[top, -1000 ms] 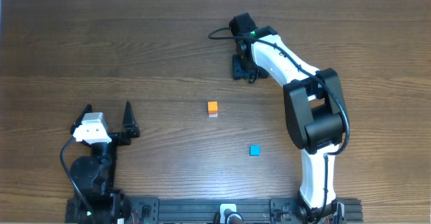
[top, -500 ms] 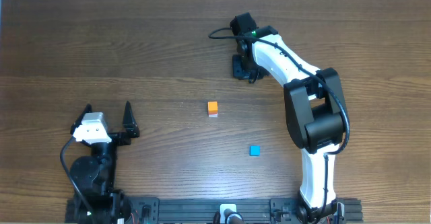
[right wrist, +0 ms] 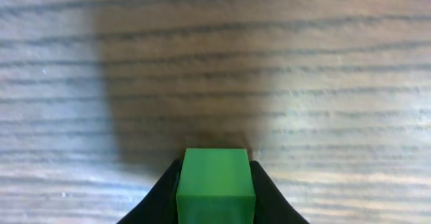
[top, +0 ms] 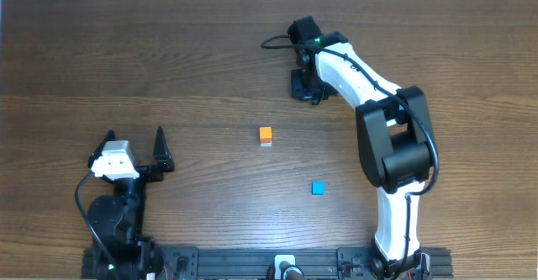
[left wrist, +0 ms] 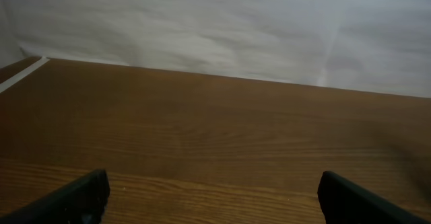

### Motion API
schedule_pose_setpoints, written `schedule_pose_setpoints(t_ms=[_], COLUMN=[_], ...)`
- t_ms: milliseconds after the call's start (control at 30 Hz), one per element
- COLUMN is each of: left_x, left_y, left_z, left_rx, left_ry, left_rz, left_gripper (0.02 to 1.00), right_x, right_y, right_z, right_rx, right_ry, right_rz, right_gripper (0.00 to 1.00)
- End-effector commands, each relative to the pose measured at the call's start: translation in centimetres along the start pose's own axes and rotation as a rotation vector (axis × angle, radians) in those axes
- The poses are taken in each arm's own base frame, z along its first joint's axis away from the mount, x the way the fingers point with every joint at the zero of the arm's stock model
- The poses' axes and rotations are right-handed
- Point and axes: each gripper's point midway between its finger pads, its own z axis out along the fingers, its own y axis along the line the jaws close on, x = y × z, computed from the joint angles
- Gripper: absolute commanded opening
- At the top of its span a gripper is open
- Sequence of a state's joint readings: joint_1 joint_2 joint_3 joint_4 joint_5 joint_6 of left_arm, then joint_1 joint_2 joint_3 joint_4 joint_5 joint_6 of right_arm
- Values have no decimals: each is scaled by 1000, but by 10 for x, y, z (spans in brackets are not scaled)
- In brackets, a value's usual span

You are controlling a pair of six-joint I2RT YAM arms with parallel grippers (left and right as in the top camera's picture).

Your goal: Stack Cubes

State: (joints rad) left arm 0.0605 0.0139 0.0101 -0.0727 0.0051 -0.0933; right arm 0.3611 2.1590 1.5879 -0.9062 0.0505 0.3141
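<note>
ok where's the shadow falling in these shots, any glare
Right wrist view: a broad dark shadow lies on the table beyond the green cube held in the right hand. Top view: even light, barely any shadow by the orange cube or blue cube. No hard glare in either.

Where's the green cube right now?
The green cube sits clamped in the right claw, above bare table; in the top view that claw is up-table, beyond the orange cube.
</note>
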Motion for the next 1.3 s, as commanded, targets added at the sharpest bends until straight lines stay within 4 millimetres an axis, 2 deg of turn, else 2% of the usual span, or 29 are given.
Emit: schedule_pose_setpoints(t_ms=[33,67,100,200,300,400,533,667,1000,1300], left_x=[1,1,1,1,1,1,1,1,1,1], left_y=[-1,-1,-1,-1,-1,-1,-1,-1,-1,-1], left_z=[0,0,0,0,0,0,0,0,0,0], left_rx=[8,8,8,8,8,8,8,8,8,8], left_ry=[1,1,1,1,1,1,1,1,1,1], left_rz=[11,11,10,11,11,11,11,10,11,11], left_gripper=[1000,1000,1000,1000,1000,1000,1000,1000,1000,1000], right_x=[-5,-1,7,25,43,58,72,80,99,103], right_y=[12,14,19,33,55,76,99,109,117,120], right_z=[-63,-72,-89,-116,-137,-146,-147,-146,-125,-112], right_rx=[-41,-39,-35,-46,-70,-91,-106,-115,-80,-59], right_ry=[-99,-105,-117,-130,-144,-151,-143,-130,-41,-10], right_rz=[-1,2,12,20,3,-15,-19,1,30,30], right_gripper=[176,172,167,150,137,134,130,123,99,102])
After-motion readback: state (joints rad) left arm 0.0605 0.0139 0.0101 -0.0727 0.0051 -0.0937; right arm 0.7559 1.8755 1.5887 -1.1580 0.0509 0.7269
